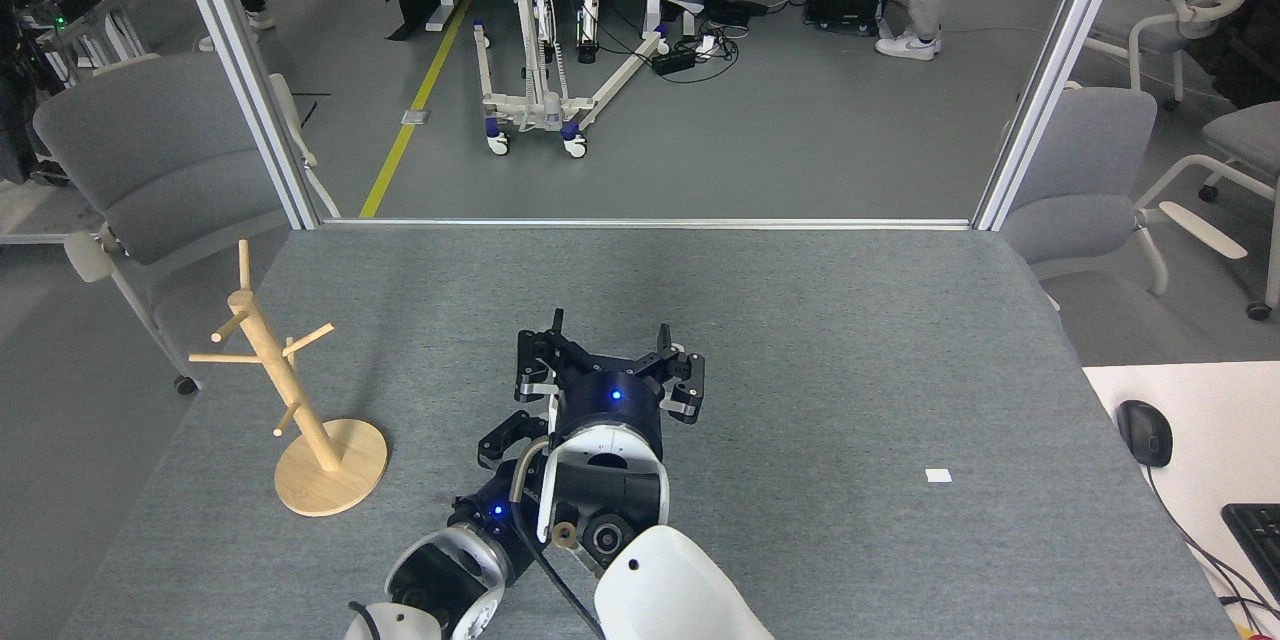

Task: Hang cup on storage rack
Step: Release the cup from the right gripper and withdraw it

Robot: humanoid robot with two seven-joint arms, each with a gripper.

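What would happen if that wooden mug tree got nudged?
The storage rack would probably slide if pushed low, given its wide flat base. A knock high on the slim pole or pegs might tip it.

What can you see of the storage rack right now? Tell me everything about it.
The storage rack is a mug tree of light, bare wood: a slim pole with several thin angled pegs, fixed in a flat round base. It stands upright near the left edge of the grey table, resting on its base. Every peg is bare, with no cup hung on it. Nothing touches it except the table.
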